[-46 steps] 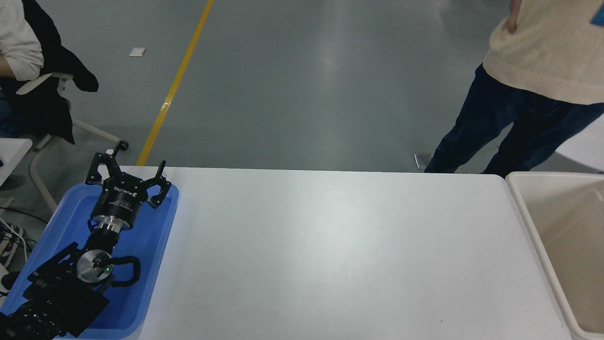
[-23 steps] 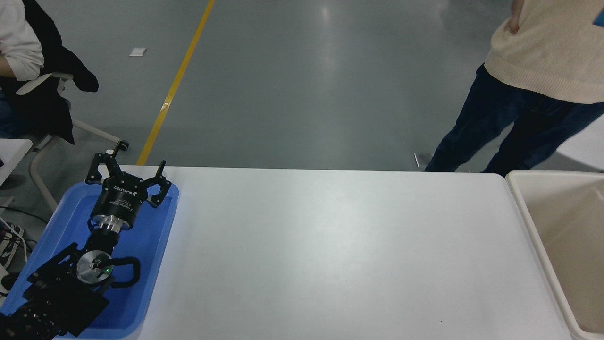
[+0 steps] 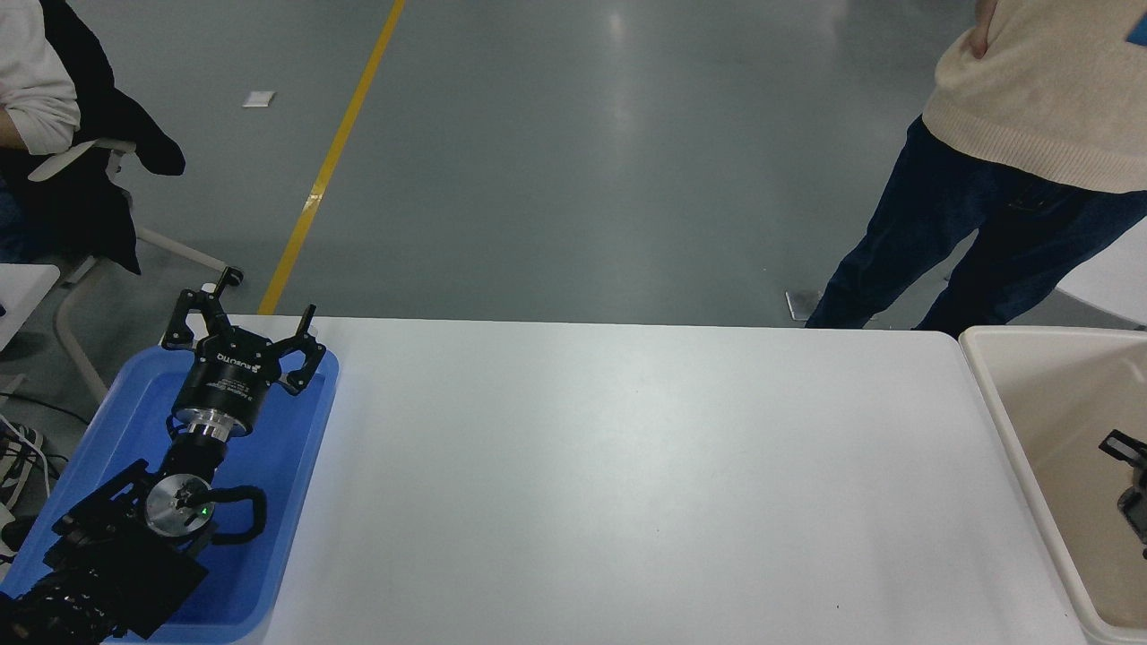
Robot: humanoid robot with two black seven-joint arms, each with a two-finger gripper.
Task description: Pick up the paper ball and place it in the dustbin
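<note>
Right gripper (image 3: 1131, 484) newly entered over dustbin (image 3: 1004, 394); left gripper (image 3: 242, 327) over blue tray (image 3: 296, 502).

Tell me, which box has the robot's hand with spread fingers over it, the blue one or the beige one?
The blue tray at the left: the left gripper hangs above it, open. The dustbin is beige.

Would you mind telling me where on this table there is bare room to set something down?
The white table is bare from the blue tray on its left across to the dustbin at its right. The tray is crowded by the parked left gripper; the right gripper pokes in over the dustbin.
</note>
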